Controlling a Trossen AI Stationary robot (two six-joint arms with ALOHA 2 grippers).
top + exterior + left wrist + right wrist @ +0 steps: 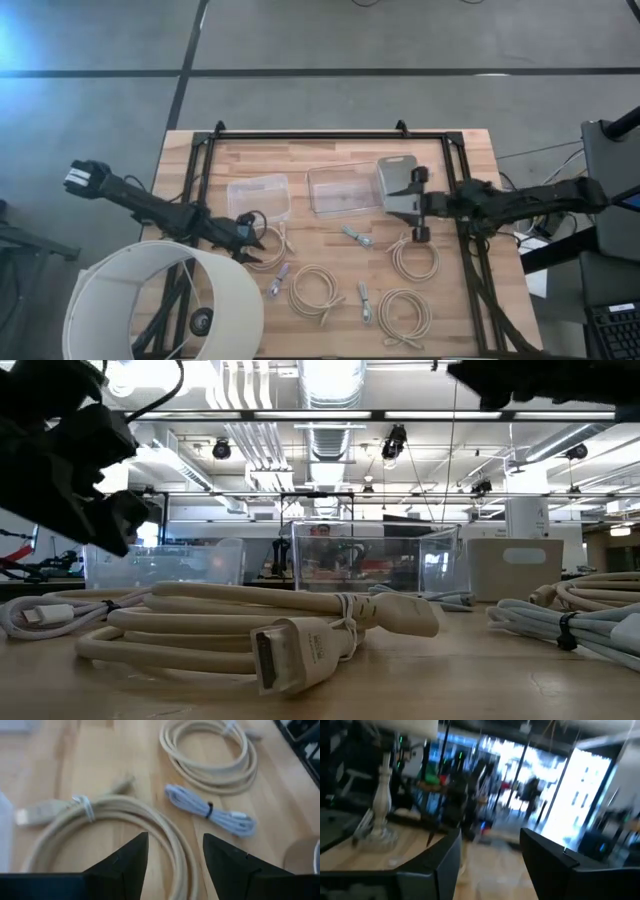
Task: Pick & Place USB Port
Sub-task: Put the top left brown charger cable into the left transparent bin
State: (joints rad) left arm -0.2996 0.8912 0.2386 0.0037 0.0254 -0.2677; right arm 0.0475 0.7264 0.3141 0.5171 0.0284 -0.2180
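Observation:
Several coiled beige USB cables lie flat on the wooden table. One coil (270, 248) (125, 815) lies right under my left gripper (247, 236) (175, 865), which is open, its fingers hanging above the coil. In the low view the left gripper (70, 460) hangs above the table at the left, behind a nearer coil (230, 622) with its plug (285, 655). My right gripper (408, 205) (490, 865) is open. It is raised near the clear boxes and points level toward the table's left. Small grey bundled cables (357, 237) (210, 810) lie between the coils.
Two clear plastic boxes (258, 197) (345, 188) and a grey box (397, 175) stand at the far middle of the table. More coils (415, 258) (318, 295) (405, 315) lie near the near edge. A white lampshade (165, 300) covers the near-left corner. A black frame (330, 135) rims the table.

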